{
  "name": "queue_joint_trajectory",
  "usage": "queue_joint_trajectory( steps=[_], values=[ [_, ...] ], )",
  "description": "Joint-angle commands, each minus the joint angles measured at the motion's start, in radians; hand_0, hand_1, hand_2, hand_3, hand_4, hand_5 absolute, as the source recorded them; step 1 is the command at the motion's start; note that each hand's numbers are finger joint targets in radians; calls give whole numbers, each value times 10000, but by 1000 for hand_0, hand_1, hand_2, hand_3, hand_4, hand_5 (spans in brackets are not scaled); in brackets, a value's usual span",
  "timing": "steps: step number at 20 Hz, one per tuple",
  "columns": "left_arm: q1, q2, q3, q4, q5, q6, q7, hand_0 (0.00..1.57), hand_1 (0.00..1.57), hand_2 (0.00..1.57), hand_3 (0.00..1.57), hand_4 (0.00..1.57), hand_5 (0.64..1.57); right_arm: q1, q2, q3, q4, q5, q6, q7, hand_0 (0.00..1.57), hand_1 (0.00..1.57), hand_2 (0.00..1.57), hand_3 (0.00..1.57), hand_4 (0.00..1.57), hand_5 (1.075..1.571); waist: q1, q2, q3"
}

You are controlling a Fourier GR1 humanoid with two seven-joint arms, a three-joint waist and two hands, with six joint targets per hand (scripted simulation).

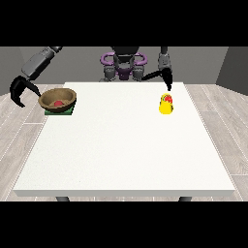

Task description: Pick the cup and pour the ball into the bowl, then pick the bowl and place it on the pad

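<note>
Brown and wooden-looking, the bowl [57,99] sits on the green pad [59,111] near the tabletop [126,150] corner at the view's left, with a small red ball [58,103] lying inside it. Only a strip of the pad shows beneath the bowl's base. Judged from this, the pouring and the placing both look done, and the step in hand is to let go and draw clear.

The hand at the view's left [20,90] hangs just beside the bowl, off the tabletop's edge, its fingers spread and curved downward, holding nothing. To finish well, it should move up and outward, away from the rim, so no finger catches the bowl and shifts it off the pad.

The yellow cup [165,104] stands well apart on the view's right side, with a patch of red at its top; what that red is I cannot tell. The hand at the view's right [167,81] hangs just above and behind it, apart from it; whether its fingers are open or closed I cannot tell.
</note>
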State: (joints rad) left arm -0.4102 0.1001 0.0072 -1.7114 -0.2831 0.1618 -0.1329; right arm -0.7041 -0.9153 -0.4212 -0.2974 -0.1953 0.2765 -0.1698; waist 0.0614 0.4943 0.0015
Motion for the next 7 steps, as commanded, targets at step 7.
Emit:
queue_joint_trajectory(
  steps=[7],
  values=[
    [257, -361, -98, 304, -51, 131, 797, 0, 0, 0, 0, 0, 1569, -762, -1059, -225, -105, -429, 1635, 1451, 0, 0, 189, 288, 0, 1503, -350, -1477, -15]
  ],
)
